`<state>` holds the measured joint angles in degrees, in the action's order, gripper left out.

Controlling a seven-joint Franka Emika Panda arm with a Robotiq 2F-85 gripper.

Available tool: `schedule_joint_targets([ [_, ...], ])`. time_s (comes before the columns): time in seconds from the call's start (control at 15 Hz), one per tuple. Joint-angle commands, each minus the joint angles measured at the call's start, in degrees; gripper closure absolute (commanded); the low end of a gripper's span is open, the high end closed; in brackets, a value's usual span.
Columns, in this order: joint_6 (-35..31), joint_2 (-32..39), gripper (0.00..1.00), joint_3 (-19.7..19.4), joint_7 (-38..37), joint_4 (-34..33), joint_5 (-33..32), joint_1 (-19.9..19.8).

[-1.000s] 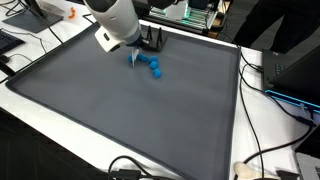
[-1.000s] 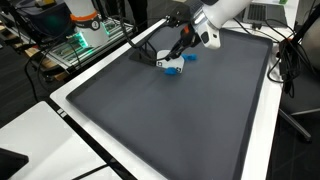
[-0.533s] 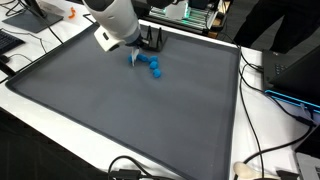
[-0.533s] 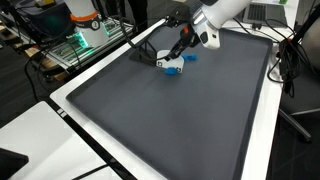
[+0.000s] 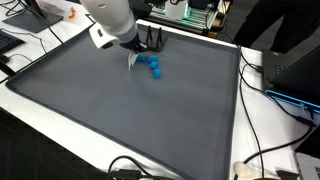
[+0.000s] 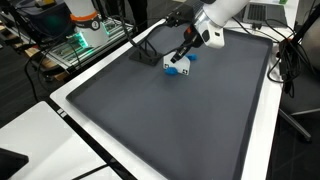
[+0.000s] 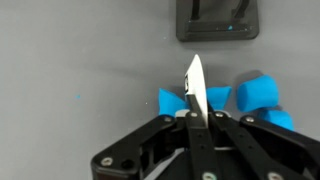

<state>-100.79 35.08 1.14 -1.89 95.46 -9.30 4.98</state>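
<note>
White, thin, flat: a strip [image 7: 194, 85] stands edge-on in my gripper [image 7: 196, 120], jaws shut on it, long axis pointing straight ahead. Blue blocks [image 7: 258, 92] lie on the mat [image 7: 80, 60] just beside it; contact unclear.

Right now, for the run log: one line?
hand: shut on white piece | blue blocks: beside piece | black stand: beyond

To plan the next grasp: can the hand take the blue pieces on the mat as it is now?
Probably not yet. The hand is shut on a thin white piece, so its jaws are occupied. The blue pieces lie close beside it with nothing between.
</note>
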Motion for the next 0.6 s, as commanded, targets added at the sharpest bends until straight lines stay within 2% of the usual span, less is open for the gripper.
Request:
schedule_joint_targets([
  [0.0,-4.41,-2.21,0.99,0.04,-2.03,2.79,1.34,-0.31],
  [0.53,-6.01,-8.00,0.99,-0.57,-6.54,5.45,1.67,-0.21],
])
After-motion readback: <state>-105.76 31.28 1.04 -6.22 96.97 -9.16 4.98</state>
